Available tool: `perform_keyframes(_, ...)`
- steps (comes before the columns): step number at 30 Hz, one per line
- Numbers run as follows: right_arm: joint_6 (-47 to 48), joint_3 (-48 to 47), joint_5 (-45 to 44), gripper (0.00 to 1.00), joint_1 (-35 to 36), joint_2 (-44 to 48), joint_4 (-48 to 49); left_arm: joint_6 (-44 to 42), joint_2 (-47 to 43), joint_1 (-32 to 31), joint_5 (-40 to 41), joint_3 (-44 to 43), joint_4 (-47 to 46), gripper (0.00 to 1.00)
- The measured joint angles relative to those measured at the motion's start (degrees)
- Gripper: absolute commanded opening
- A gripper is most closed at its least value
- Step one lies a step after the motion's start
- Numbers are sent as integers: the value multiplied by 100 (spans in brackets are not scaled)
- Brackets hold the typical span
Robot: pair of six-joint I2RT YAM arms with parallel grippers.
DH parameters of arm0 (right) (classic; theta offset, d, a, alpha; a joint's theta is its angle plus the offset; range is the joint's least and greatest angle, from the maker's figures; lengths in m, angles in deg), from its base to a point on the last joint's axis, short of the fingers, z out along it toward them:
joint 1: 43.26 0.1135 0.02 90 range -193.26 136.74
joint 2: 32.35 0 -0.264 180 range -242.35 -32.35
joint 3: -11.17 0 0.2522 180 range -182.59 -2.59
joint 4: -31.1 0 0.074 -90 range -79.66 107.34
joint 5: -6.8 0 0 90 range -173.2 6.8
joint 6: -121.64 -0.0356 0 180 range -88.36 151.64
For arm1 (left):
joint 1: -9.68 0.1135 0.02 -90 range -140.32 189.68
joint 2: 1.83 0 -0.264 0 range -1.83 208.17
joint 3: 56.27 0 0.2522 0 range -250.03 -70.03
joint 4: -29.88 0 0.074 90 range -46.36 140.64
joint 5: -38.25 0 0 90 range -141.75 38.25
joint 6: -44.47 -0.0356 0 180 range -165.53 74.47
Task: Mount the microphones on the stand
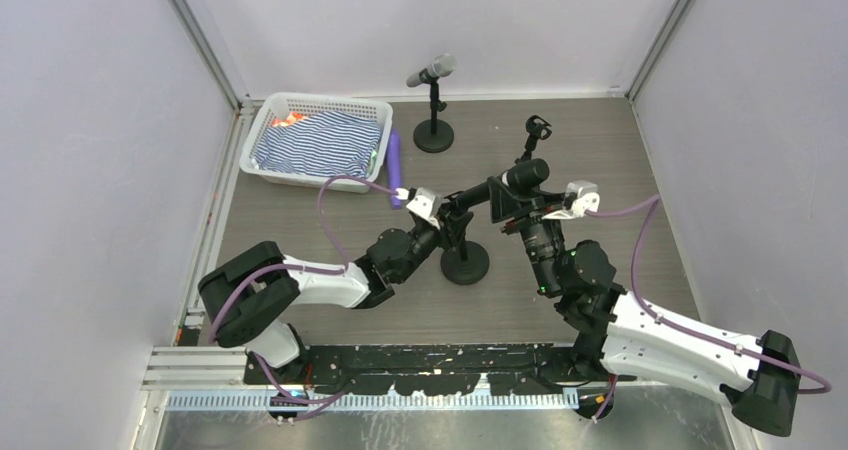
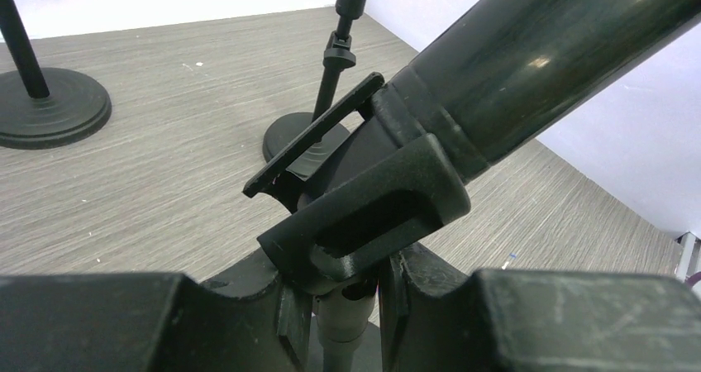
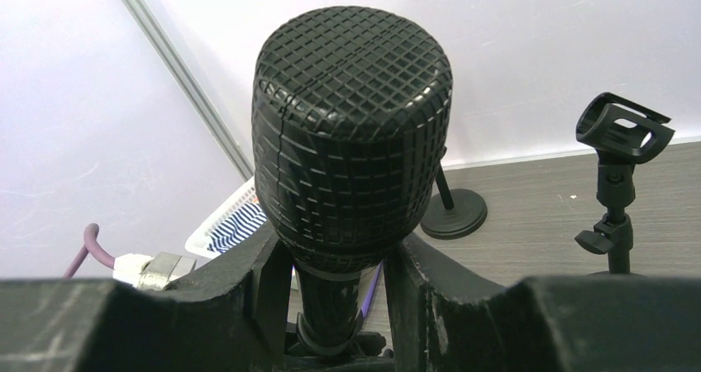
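R gripper (image 3: 337,293): jaws are clamping tight on the neck of the black mic (image 3: 351,132), just under its gridded head. The head is pointing up toward the wrist cam.

L gripper (image 2: 343,306): nearly closed, fingers pinching the post of the middle stand (image 1: 465,262) right below its clip (image 2: 364,215).

Black mic's barrel is running tilted down into that clip, lower end touching it. Can't tell if it is fully seated.

From overhead, both arms are meeting over the middle stand at table (image 1: 620,150) centre, L reaching in from the left, R from the near right.

Other items:
- Silver-grey mic (image 1: 432,70) is sitting tilted in the far stand (image 1: 433,135), near the back wall.
- Purple tube (image 1: 395,168) is lying flat on the table, just beside the white basket (image 1: 290,178), which is holding a striped cloth (image 1: 320,140).
- Third stand (image 1: 537,135) is standing upright to the far right of the middle one, apart from both grippers.
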Motion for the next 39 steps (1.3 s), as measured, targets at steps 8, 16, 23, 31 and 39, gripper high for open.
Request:
perform_keyframes(8, 50, -208, -109, 1, -2, -715, 428, 225, -26, 186, -61, 7, 24, 0)
perform_keyframes(16, 109, -380, -149, 1, 2, -1231, 715, 474, -92, 400, -181, 28, 105, 0)
perform_keyframes(23, 37, -461, -214, 1, 2, -1648, 1025, 647, -96, 546, -177, 33, 122, 0)
perform_keyframes(31, -90, -503, -232, 1, 0, -2173, 1237, 802, -142, 669, -101, 33, 249, 0)
perform_keyframes(39, -160, -640, -229, 1, -4, -2468, 1211, 802, -199, 704, -96, 33, 367, 0)
